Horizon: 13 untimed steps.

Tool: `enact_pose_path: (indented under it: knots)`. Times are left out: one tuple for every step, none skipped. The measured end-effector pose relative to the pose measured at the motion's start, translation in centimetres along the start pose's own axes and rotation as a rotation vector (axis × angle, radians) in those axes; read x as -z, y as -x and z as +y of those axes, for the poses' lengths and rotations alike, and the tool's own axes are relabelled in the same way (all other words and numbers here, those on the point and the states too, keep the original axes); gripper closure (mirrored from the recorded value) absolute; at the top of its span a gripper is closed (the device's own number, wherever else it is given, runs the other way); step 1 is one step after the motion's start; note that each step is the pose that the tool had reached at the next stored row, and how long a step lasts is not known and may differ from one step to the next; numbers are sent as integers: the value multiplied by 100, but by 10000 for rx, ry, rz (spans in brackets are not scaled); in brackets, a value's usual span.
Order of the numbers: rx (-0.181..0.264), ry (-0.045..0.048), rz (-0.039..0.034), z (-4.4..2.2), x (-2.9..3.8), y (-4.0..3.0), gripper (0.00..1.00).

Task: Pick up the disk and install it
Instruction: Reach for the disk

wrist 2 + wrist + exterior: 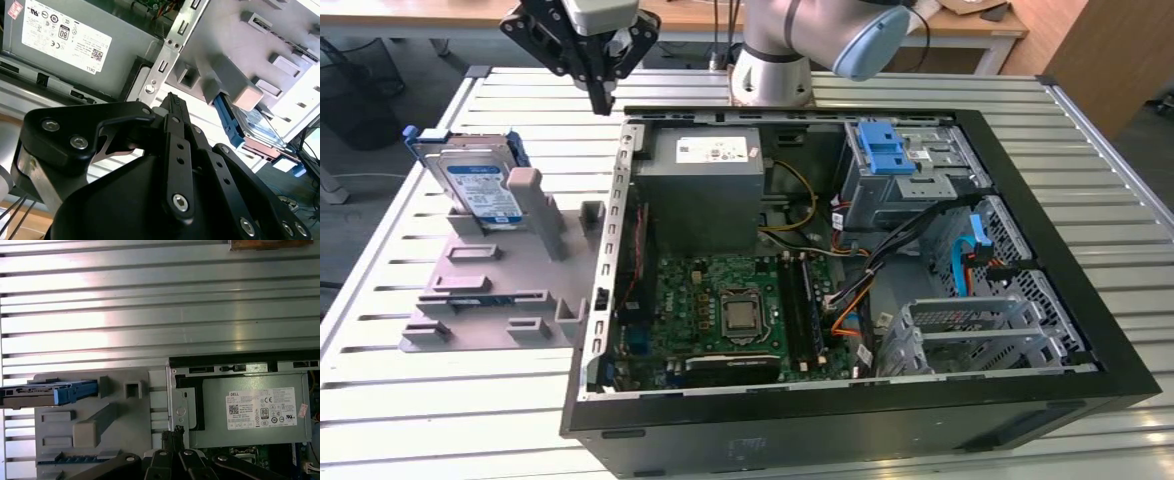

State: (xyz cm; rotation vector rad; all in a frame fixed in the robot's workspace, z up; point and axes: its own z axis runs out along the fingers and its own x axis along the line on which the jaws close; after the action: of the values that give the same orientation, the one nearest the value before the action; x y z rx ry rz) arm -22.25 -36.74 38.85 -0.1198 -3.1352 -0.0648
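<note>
- Slatted metal table: runs across the whole exterior view and carries all items noted below.
- Open computer case: lies on its side, centre to right of the frame, interior exposed.
- Grey power-supply box: seated inside the case, in its upper-left corner.
- Grey fixture plate: on the table at the exterior view's left, just beside the case.
- Disk: stands on edge in its blue carrier at the fixture's far end, upper left of the frame, not gripped.
- Gripper: top left of the frame, hovering above the table between disk and case corner. Fingers are pressed together, holding nothing, clear of the disk.
</note>
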Motion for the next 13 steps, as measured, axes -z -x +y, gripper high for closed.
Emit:
enact_pose_path:
  knots:
    - [0,0,-1,0,0,-13,89]
    - [1,0,0,-1,-1,-29,89]
    - [0,0,0,-1,-1,-43,89]
    - [0,0,0,0,-2,-55,89]
    - [0,0,0,1,-2,-69,89]
    - [-1,0,0,2,-3,-83,89]
    - [-1,0,-1,4,-4,-96,89]
    - [0,0,-1,5,-5,-108,89]
    - [0,0,0,8,-5,-123,89]
    - [0,0,-1,10,-6,-137,89]
    - [0,0,0,12,-7,-151,89]
    - [0,1,-1,16,-8,-164,89]
    - [0,0,-1,20,-9,-179,89]
